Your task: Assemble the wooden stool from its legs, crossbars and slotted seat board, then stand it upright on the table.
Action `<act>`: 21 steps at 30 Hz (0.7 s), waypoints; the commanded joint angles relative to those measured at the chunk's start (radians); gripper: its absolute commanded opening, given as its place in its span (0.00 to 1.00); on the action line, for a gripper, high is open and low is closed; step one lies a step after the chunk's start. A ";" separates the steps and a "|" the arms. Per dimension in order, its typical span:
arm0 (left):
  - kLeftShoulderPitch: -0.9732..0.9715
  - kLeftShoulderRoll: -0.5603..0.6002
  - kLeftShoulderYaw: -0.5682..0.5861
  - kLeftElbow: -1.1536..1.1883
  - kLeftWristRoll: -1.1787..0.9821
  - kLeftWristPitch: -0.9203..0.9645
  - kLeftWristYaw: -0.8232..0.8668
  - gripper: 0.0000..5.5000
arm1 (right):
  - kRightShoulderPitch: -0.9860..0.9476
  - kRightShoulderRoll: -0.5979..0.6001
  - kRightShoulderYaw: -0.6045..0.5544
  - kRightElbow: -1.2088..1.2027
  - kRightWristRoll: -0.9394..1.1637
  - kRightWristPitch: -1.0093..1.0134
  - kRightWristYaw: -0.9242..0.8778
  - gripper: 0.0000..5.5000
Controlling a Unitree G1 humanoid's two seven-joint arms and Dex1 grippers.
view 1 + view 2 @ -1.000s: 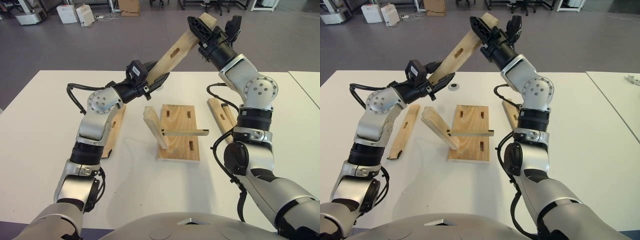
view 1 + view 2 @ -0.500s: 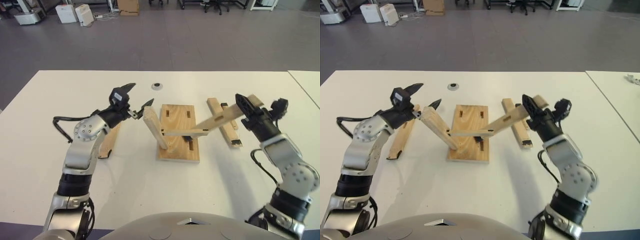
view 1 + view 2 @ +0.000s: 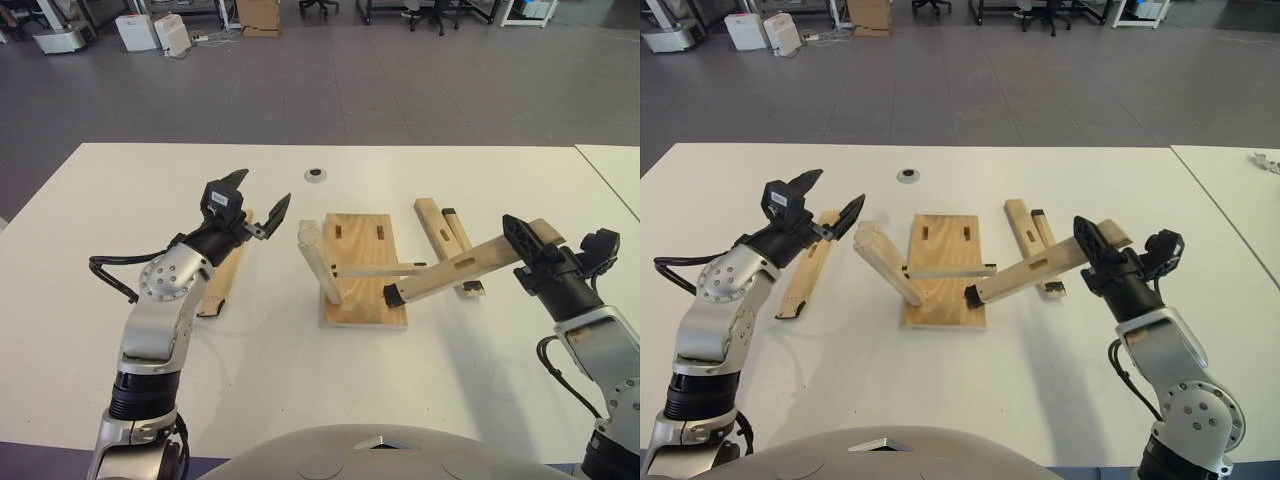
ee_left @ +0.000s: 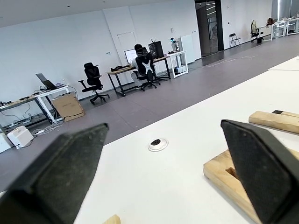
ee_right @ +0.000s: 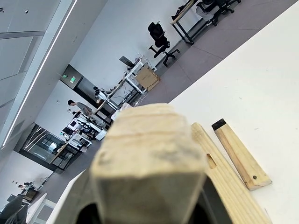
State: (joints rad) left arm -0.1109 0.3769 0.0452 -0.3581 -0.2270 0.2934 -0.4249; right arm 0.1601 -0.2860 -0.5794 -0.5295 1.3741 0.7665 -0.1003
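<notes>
Roughly at the middle of the white table (image 3: pixel 80 220) lay the slotted seat board (image 3: pixel 360 243), flat, its long side running from 12 to 6 o'clock. One leg (image 3: pixel 318 256) stood in it on the 9 o'clock side, tilted towards 11 o'clock. A thin crossbar (image 3: pixel 378 269) ran out of that leg towards 3 o'clock, level above the board.

The right gripper (image 3: pixel 530 245) sat at 3 o'clock from the board, its fingers clamped on the upper end of a second leg (image 3: pixel 455 270). This held leg slanted down towards 8 o'clock, and its black-capped foot was at the board's 4 o'clock edge. I could not tell whether the foot rested on the wood. The crossbar's free end came up just beside the held leg, short of the slot cut in that leg's side. In the right wrist view the leg's end grain (image 5: pixel 149 154) lay close before the camera.

The left gripper (image 3: pixel 266 185) hung at 10 o'clock from the board, raised above the table, its two black fingers (image 4: pixel 60 172) spread wide with nothing between them. Beneath it, at 9 o'clock, a spare leg (image 3: pixel 222 278) lay flat on the table. Two more wooden pieces (image 3: pixel 441 226) lay side by side at 2 o'clock, touching or nearly so. A small round disc (image 3: pixel 315 174) sat near 11 o'clock, well apart from the board.
</notes>
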 commanded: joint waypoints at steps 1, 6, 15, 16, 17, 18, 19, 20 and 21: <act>-0.007 -0.016 -0.001 -0.020 -0.004 0.018 0.021 0.80 | -0.007 -0.075 0.051 -0.017 -0.188 -0.036 -0.056 0.19; -0.026 -0.042 -0.010 -0.050 -0.014 0.036 0.043 0.80 | -0.069 -0.182 0.123 -0.039 -0.357 -0.088 -0.011 0.19; -0.107 -0.108 -0.093 -0.131 -0.022 0.098 0.068 0.80 | -0.023 -0.192 0.361 -0.078 -0.566 -0.116 0.099 0.18; -0.112 -0.113 -0.094 -0.144 -0.027 0.108 0.072 0.80 | -0.009 -0.189 0.374 -0.083 -0.584 -0.121 0.107 0.18; -0.116 -0.119 -0.094 -0.162 -0.035 0.118 0.078 0.80 | 0.005 -0.191 0.386 -0.087 -0.606 -0.127 0.116 0.18; -0.119 -0.125 -0.093 -0.178 -0.042 0.128 0.084 0.80 | 0.012 -0.191 0.395 -0.088 -0.621 -0.130 0.120 0.19; -0.123 -0.134 -0.092 -0.196 -0.052 0.139 0.092 0.80 | 0.010 -0.193 0.400 -0.088 -0.632 -0.131 0.122 0.19; -0.129 -0.145 -0.092 -0.216 -0.065 0.150 0.102 0.80 | 0.007 -0.205 0.411 -0.093 -0.654 -0.133 0.125 0.19; -0.137 -0.159 -0.094 -0.237 -0.081 0.163 0.112 0.80 | 0.011 -0.221 0.427 -0.095 -0.682 -0.138 0.135 0.19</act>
State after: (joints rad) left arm -0.2170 0.2355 -0.0465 -0.5568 -0.2802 0.4253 -0.3344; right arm 0.0992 -0.4634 -0.2319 -0.6540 0.7768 0.5570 0.0005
